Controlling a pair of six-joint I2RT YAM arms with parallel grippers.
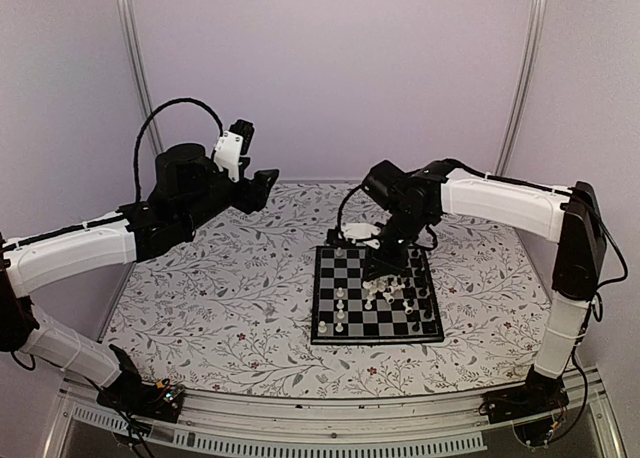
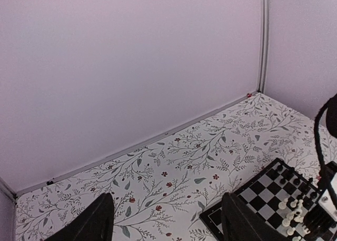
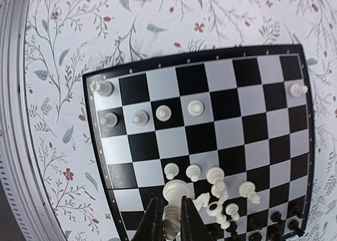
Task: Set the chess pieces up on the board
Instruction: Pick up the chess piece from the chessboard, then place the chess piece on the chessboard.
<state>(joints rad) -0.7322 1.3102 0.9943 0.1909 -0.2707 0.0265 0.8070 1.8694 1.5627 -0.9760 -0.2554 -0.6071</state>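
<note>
The board (image 1: 330,288) lies right of centre on the floral table; it also shows in the right wrist view (image 3: 247,130) and the left wrist view (image 2: 263,199). My right gripper (image 3: 169,220) hovers over the board and is shut on a white chess piece (image 3: 176,194). A cluster of white pieces (image 3: 224,191) lies jumbled beside it, with black pieces (image 3: 274,220) along the edge. Several white pieces (image 3: 139,116) stand in two rows at the board's other end. My left gripper (image 2: 163,220) is open and empty, raised high over the table's back left (image 1: 262,183).
The floral table (image 1: 230,308) runs between pale purple walls with metal corner posts (image 1: 130,48). A metal rail (image 1: 330,413) edges the near side. The right arm (image 1: 500,203) reaches over the board from the right.
</note>
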